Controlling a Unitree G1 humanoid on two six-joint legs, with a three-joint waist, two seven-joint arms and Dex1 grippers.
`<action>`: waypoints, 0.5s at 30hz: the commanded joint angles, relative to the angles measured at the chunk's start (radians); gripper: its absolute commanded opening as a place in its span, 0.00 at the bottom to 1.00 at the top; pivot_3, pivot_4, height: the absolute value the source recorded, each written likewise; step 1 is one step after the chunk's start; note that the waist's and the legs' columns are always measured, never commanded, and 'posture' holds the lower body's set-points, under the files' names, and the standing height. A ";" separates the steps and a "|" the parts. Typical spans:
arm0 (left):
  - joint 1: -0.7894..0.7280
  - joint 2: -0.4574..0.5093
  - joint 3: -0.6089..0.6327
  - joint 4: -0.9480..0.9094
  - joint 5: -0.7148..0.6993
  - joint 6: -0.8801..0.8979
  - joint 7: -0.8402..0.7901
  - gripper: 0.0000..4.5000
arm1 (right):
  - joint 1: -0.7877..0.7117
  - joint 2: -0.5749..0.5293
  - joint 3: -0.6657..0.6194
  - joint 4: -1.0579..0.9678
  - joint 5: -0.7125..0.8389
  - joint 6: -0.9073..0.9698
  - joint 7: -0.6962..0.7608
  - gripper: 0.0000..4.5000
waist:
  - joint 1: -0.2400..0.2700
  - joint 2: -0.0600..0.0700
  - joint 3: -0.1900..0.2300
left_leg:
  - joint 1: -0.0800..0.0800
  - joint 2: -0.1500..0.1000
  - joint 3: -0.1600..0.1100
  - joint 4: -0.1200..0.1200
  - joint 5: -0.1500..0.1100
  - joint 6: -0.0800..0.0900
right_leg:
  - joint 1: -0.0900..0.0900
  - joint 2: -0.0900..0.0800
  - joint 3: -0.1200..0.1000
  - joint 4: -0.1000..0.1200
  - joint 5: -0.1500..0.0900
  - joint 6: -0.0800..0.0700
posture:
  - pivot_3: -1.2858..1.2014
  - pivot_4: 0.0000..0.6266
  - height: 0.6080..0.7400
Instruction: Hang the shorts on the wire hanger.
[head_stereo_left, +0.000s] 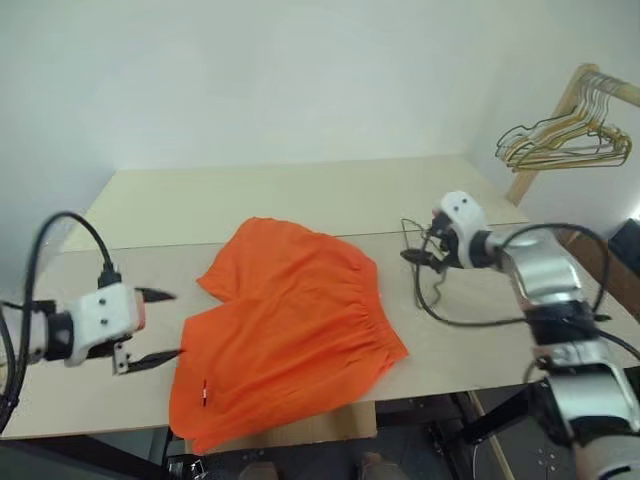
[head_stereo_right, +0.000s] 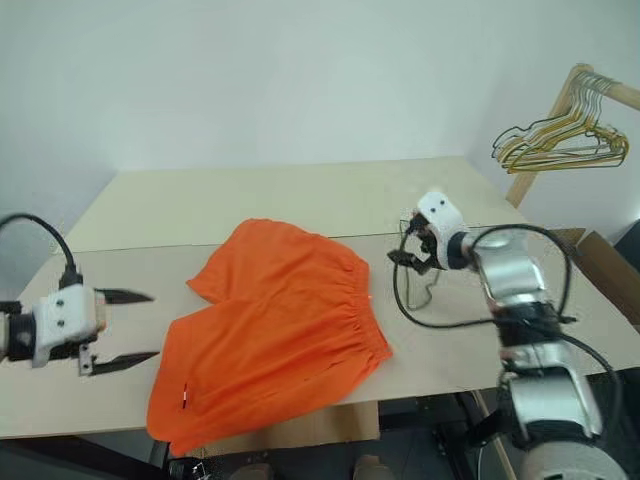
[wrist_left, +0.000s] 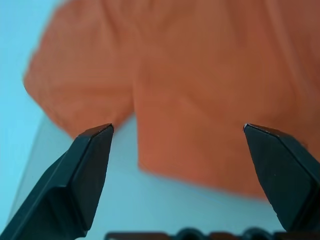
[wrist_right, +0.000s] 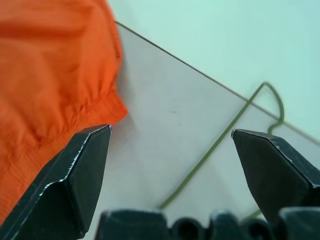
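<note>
Both pincers gape over shorts (head_stereo_left: 285, 325) and wire hanger (wrist_right: 220, 145).

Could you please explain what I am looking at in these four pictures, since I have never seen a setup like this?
This is a two-armed robot seen through its own cameras. Two pictures come from its head, looking down over a table; the other two look along each wrist's fingers. The orange shorts lie flat on the table, and a thin wire hanger lies to their right. The left gripper and the right gripper are both open and hold nothing. More hangers hang on a rack at the far right.
</note>
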 joint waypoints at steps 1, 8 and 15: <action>-0.041 -0.031 -0.014 -0.021 -0.103 0.038 0.005 1.00 | -0.045 0.080 -0.079 0.119 -0.009 0.047 -0.200 0.99 | -0.001 0.001 -0.001 | -0.002 0.000 0.000 0.000 -0.001 -0.001 | -0.001 0.000 0.000 0.000 0.000 0.000 | 0.53 0.00 1.00; -0.042 -0.027 -0.080 -0.022 -0.085 0.001 -0.005 1.00 | -0.096 0.154 -0.100 0.307 -0.017 -0.048 -0.355 0.99 | -0.032 0.001 0.000 | -0.010 -0.002 -0.001 0.000 -0.002 -0.004 | -0.005 -0.002 0.001 -0.005 0.001 0.004 | 0.53 0.00 1.00; -0.080 -0.060 -0.157 -0.069 -0.119 0.003 0.009 1.00 | -0.128 0.180 -0.072 0.395 -0.013 -0.089 -0.312 0.99 | -0.056 0.001 0.000 | -0.001 -0.002 -0.002 0.001 -0.002 -0.004 | 0.003 -0.001 0.000 -0.004 0.002 0.004 | 0.54 0.00 1.00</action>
